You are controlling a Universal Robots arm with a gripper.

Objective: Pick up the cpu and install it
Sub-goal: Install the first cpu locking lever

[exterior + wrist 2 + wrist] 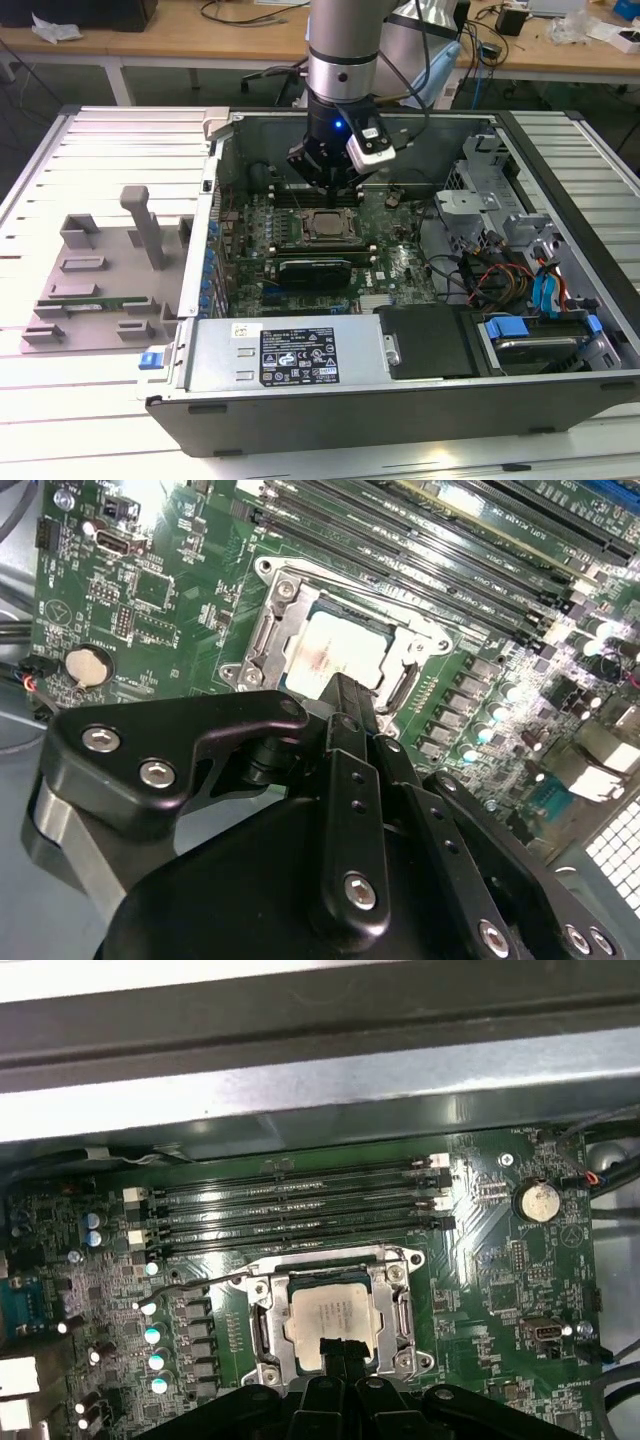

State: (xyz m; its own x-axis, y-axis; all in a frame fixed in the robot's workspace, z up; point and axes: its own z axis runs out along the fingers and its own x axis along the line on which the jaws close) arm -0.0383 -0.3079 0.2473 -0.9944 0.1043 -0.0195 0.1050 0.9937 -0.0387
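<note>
- The cpu (335,1312) lies flat inside the silver metal socket frame (262,1310) on the motherboard, its silver-grey top facing up and its edges square with the frame in both wrist views.
- The gripper (338,1348) hangs directly over the socket. Its two fingers are pressed together into one narrow tip with nothing visible between them, and that tip overlaps the edge of the cpu (335,650) in the second wrist view.
- I cannot tell whether the tip touches the chip or sits just above it.
- In the exterior view the gripper (330,195) stands upright above the socket, inside the open computer case (300,350).
- The memory slots (300,1195) run just beside the socket on its far side from the gripper, and the round coin cell (538,1200) sits well apart from the socket.
- A thin wire lever (200,1282) juts out from the socket's side and, by my reading, looks unlatched.
- Judged step: the pick-up looks done and the chip is in place, so the work is at the seating stage.
- Judged demand: any motion here must stay straight along the vertical, with no sideways drag, because the chip seems to rest loose in the frame.
</note>
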